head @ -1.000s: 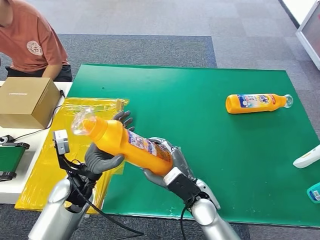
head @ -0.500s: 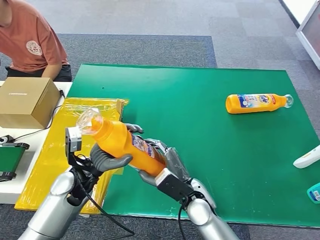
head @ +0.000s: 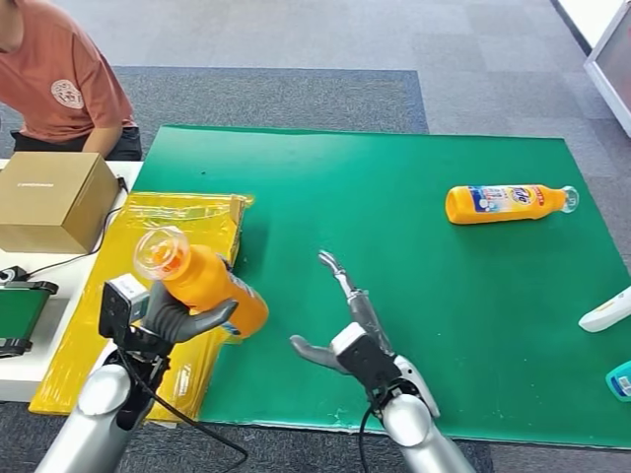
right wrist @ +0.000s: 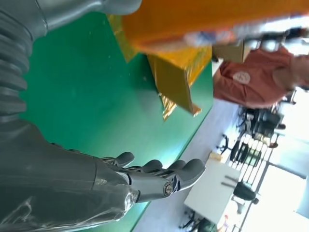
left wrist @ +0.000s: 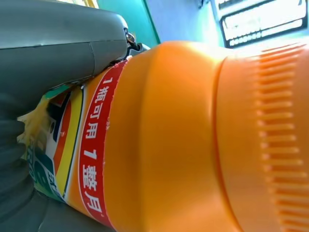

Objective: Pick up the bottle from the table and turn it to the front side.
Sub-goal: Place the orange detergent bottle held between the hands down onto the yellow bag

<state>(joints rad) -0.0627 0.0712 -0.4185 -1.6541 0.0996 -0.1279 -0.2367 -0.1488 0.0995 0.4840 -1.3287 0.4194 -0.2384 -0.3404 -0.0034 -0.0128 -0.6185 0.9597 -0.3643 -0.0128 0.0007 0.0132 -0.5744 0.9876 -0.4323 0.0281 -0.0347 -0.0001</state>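
Green mat [head: 417,197] below, left robot hand [head: 182,317] grips bottle [head: 201,279] (cap tilted up).

The right hand [head: 350,325] has let go of the orange bottle [head: 201,281] and now lies open, fingers toward 11 o'clock. The left hand [head: 175,317] alone holds the bottle, which has moved toward 8 o'clock.
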